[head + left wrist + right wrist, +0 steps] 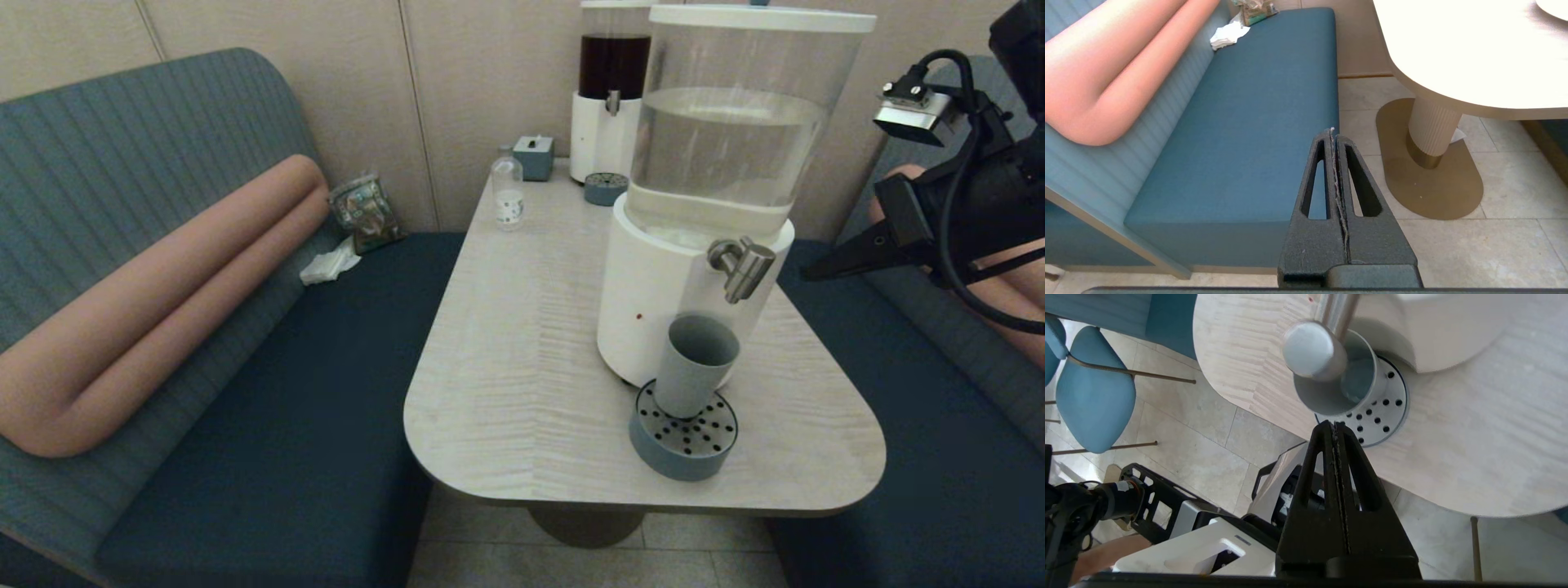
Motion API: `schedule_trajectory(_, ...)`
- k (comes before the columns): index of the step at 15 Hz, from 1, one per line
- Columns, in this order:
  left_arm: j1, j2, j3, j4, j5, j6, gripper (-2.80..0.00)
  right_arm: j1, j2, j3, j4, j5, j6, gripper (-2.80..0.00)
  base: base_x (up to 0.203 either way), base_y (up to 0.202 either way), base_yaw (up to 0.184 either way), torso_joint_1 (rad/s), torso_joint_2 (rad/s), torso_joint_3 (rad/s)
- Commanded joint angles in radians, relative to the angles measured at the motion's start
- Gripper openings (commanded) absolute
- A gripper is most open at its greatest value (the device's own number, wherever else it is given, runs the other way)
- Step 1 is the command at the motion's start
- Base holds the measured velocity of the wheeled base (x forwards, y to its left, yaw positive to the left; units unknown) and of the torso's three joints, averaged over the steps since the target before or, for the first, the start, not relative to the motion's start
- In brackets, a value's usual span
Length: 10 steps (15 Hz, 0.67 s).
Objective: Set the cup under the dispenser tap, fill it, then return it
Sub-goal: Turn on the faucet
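The grey-blue cup [694, 367] stands upright on a round perforated drip tray [686, 441], directly below the brushed-steel dispenser tap [743, 265] of the large white-based dispenser [649, 302] with clear liquid. From the right wrist the tap [1312, 349] covers part of the cup's mouth [1359, 377] on the tray [1384, 412]. My right gripper [804, 273] hangs shut and empty in the air to the right of the tap, its tips [1334, 424] apart from the cup. My left gripper [1333, 131] is shut and held in the air short of the bench and the table.
A smaller dispenser with dark liquid [612, 82], its own drip tray [606, 188], a grey box [535, 157] and a small clear bottle [508, 192] stand at the table's far end. Blue benches flank the table [506, 343]. A blue chair [1094, 396] stands on the floor.
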Motion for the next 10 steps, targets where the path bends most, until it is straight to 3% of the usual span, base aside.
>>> schedule_trajectory(1,0.0,0.0,0.0,0.0,0.0,0.0,-2.8,0.009,0.001,0.005,-0.003,-0.002,0.001,-2.8,0.0,0.0,0.0,0.0,0.0,0.0)
schedule_trajectory(10,0.0,0.0,0.0,0.0,0.001,0.001,-2.8,0.019,-0.013,0.019,-0.068,-0.022,-0.007,-2.8,0.0,0.0,0.0,0.0,0.0,0.0)
